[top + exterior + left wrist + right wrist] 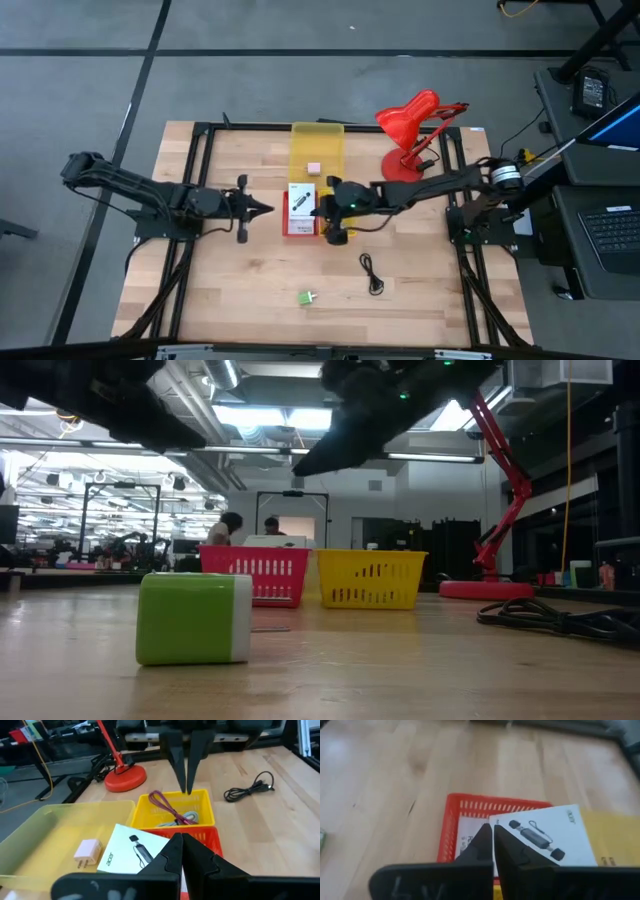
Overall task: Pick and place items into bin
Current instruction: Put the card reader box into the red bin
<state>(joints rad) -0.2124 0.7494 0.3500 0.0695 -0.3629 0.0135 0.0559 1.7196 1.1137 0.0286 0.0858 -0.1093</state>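
Observation:
A pink cube (313, 168) lies in the long yellow tray (317, 140). A white printed packet (545, 835) rests across the rim of the red basket (451, 820), with a second one (468, 839) inside. A purplish cord-like thing (167, 810) lies in the small yellow basket (200, 800). The green block (306, 297) and black cable (372, 272) lie on the table toward its near edge. My right gripper (187, 787) hangs shut and holding nothing over the yellow basket's left rim. My left gripper (264, 208) is shut and holding nothing, left of the red basket.
The red desk lamp (415, 130) stands at the table's far right. The black frame rails (200, 180) run along the table's left and right sides. Bare wood lies at the near left. People show in the room beyond (232, 528).

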